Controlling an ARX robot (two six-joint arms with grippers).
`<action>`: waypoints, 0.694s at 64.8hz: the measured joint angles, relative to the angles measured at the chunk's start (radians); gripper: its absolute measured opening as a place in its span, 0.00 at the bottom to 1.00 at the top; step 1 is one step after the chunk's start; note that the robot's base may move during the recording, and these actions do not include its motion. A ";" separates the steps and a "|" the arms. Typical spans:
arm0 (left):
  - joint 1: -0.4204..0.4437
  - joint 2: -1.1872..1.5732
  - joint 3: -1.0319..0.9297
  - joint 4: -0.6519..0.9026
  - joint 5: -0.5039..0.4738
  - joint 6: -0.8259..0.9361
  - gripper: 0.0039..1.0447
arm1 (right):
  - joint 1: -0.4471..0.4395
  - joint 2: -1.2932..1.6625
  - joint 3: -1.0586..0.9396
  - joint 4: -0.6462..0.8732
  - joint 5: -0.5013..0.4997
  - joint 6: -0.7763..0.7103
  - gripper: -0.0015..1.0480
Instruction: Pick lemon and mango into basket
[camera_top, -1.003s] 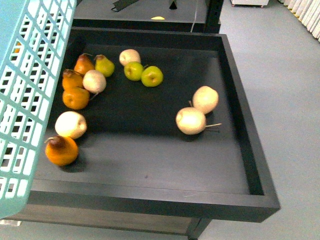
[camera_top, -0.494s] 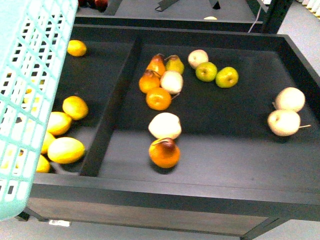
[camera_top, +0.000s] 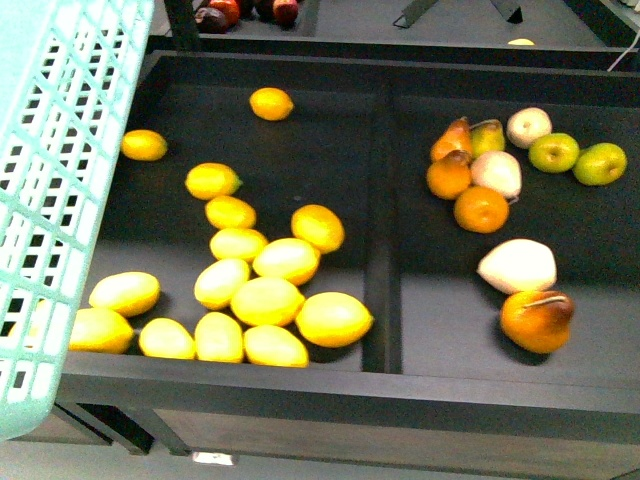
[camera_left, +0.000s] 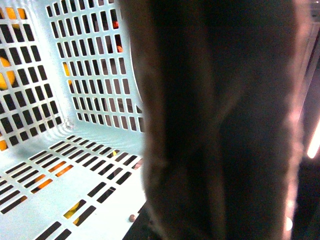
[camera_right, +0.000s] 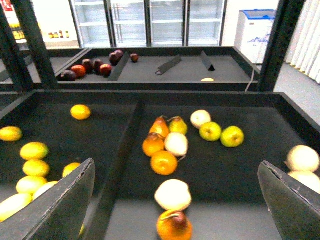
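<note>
Front view: a wide black tray (camera_top: 300, 385) fills most of the picture, split by a divider (camera_top: 378, 200) into two compartments. The basket (camera_top: 20, 60) stands tilted at the left edge, its slotted wall overlapping the tray's left end.

In the right wrist view the right gripper (camera_right: 176, 167) hangs over the tray with its two dark fingers (camera_right: 65, 205) spread wide apart, holding nothing.

In the left wrist view a dark blurred shape (camera_left: 220, 120) covers much of the picture, with the basket's inner wall and slotted floor behind it. The left gripper itself cannot be made out, so its grip cannot be told.

The left compartment holds a heap of yellow fruit. The mango (camera_top: 333, 319), long and large, lies at the near end just beside the divider, touching its neighbours. The lemon (camera_top: 271, 103), small and round, lies alone near the far wall. Both are outside the basket.

The right compartment holds a pale fruit (camera_top: 518, 266), an orange-brown pear (camera_top: 537, 320) and two green apples (camera_top: 553, 152).
</note>
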 joint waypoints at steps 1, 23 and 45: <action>0.000 0.000 0.000 0.000 0.000 -0.001 0.05 | 0.000 0.000 0.000 0.000 -0.001 0.000 0.92; 0.000 0.000 0.000 0.000 0.000 -0.003 0.05 | 0.000 0.000 0.000 0.000 -0.002 0.000 0.92; 0.001 0.001 0.000 0.000 0.001 -0.002 0.05 | 0.000 0.000 0.000 0.000 -0.002 0.000 0.92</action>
